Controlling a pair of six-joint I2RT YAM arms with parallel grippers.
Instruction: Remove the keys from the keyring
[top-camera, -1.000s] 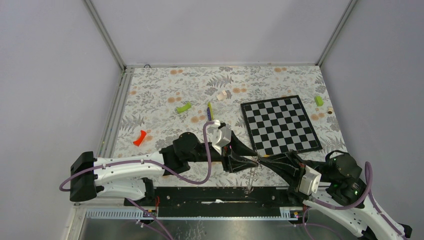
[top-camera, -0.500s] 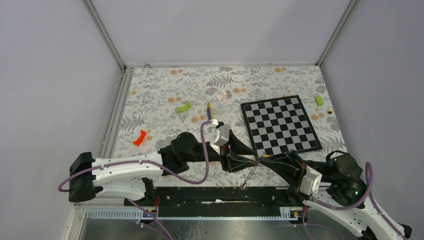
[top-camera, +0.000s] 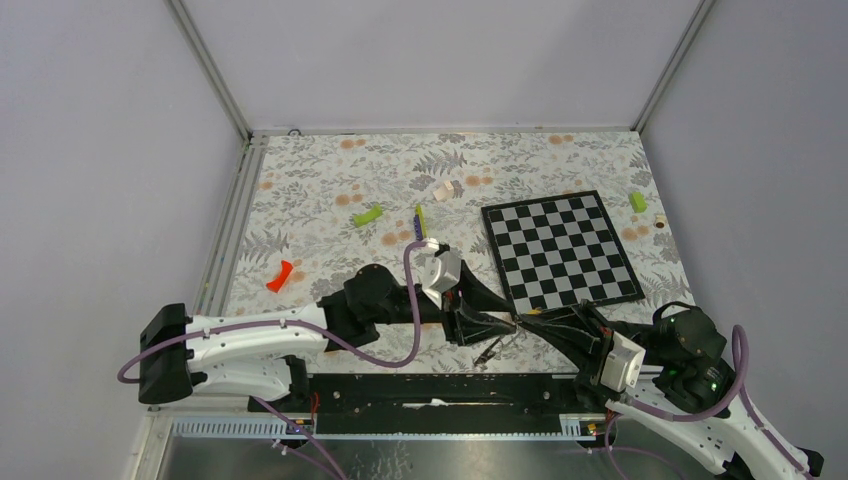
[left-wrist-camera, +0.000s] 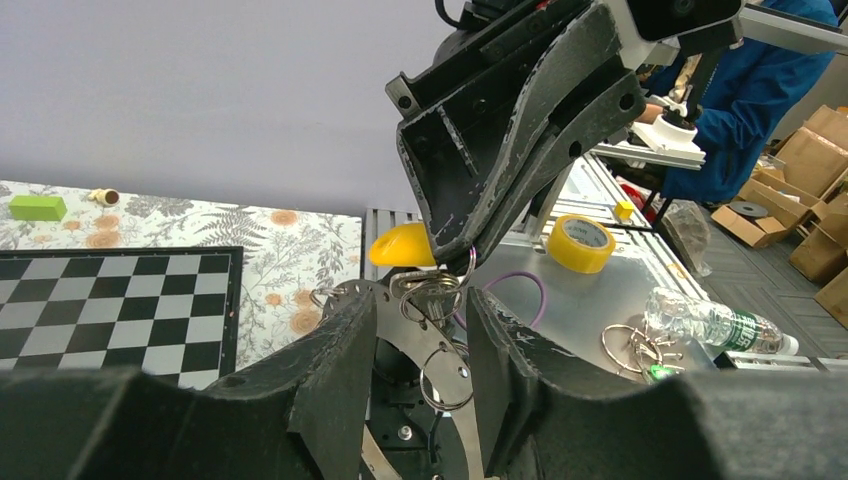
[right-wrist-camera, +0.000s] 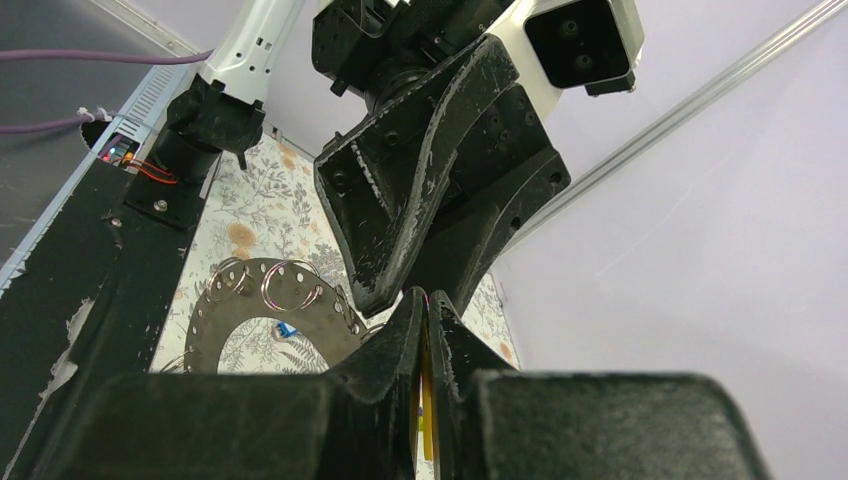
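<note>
The left arm and right arm stretch inward well above the table, tips meeting at the near middle. The left gripper has its jaws part-way apart (grip unclear). The right gripper has its fingers pinched together.

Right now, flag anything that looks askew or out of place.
Only the keyring: it sits tilted in mid-air between left gripper and right gripper, with its curved metal plate hanging toward the near edge of the table.
</note>
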